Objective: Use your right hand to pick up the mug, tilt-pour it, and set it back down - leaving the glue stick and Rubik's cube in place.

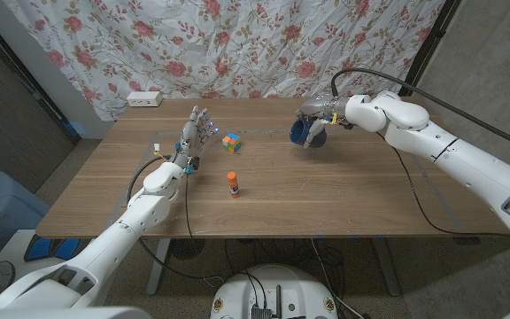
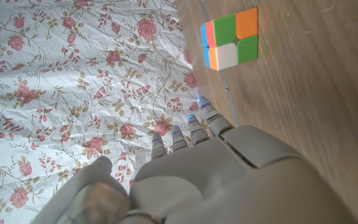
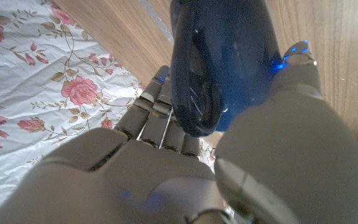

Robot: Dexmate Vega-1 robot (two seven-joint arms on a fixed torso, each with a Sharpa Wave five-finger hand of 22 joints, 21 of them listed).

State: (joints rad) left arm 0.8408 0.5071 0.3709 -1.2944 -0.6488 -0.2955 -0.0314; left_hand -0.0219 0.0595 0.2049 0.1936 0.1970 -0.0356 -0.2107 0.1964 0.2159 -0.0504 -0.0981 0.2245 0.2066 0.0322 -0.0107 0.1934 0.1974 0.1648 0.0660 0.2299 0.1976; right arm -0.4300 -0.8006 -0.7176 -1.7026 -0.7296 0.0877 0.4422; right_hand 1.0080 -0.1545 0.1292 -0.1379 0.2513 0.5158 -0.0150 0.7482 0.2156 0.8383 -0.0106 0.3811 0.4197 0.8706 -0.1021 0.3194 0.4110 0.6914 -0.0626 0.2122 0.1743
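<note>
While the right hand [image 1: 319, 122] grips the blue mug [image 1: 306, 134] with fingers [image 3: 160, 112] wrapped around it just right of the middle of the surface [image 1: 326, 195], the left hand [image 1: 193, 133] stands empty, fingers spread, beside the cube [image 1: 230, 142]; the glue stick [image 1: 233, 184] stands nearer.

Wooden table [image 1: 343, 195] with objects resting on it
Rubik's cube [image 1: 230, 142] toward the back — glue stick [image 1: 233, 184] upright nearer the front, apart.

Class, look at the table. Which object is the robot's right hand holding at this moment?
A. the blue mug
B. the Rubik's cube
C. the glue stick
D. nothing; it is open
A. The right hand is wrapped around the blue mug, while the Rubik's cube and the glue stick stand apart from it on the table.
</note>
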